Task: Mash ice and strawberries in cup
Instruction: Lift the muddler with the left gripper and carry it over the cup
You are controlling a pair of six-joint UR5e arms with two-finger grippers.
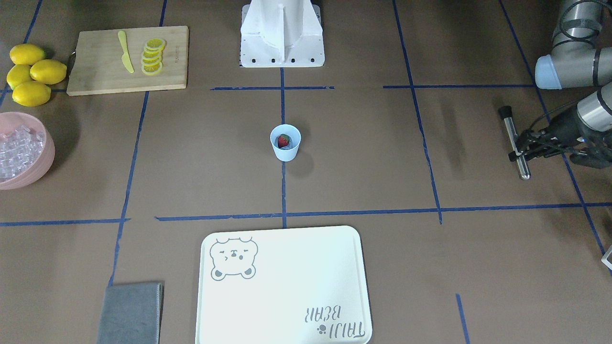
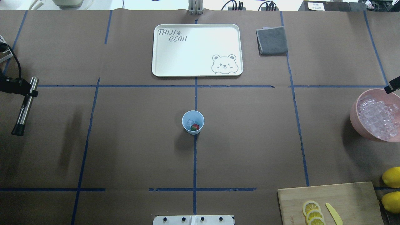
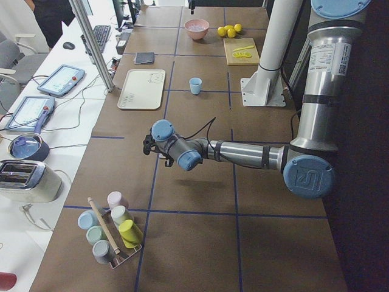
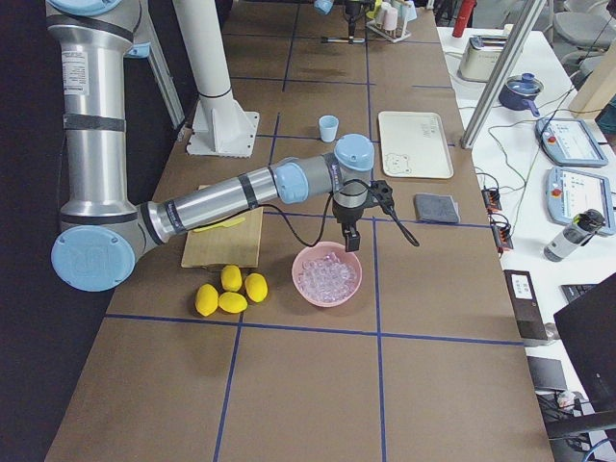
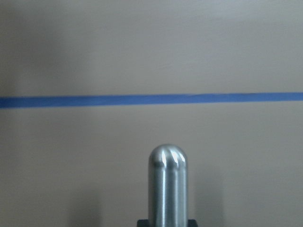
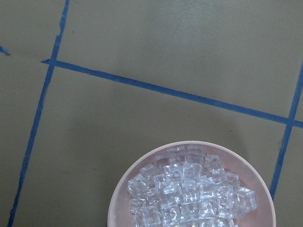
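The pale blue cup (image 2: 193, 122) stands at the table's centre, also seen in the front view as cup (image 1: 285, 142). Inside it lie a red strawberry (image 2: 195, 127) and a clear ice cube (image 2: 191, 123). More ice (image 6: 189, 194) fills a pink bowl (image 2: 354, 112) at the right edge. My left gripper (image 2: 29, 90) is far left of the cup, shut on a steel muddler (image 1: 516, 145) with a black end; its rounded tip (image 5: 168, 163) shows in the left wrist view. My right gripper (image 2: 392, 88) hovers over the bowl's far rim; it is open.
A white bear-print tray (image 2: 197, 50) and a folded grey cloth (image 2: 272, 40) lie beyond the cup. A wooden board (image 2: 343, 203) with lemon slices (image 2: 312, 212) and a yellow knife (image 2: 333, 214) is near right, whole lemons (image 2: 392, 176) beside it. The robot base (image 1: 282, 33) stands on the near side of the cup.
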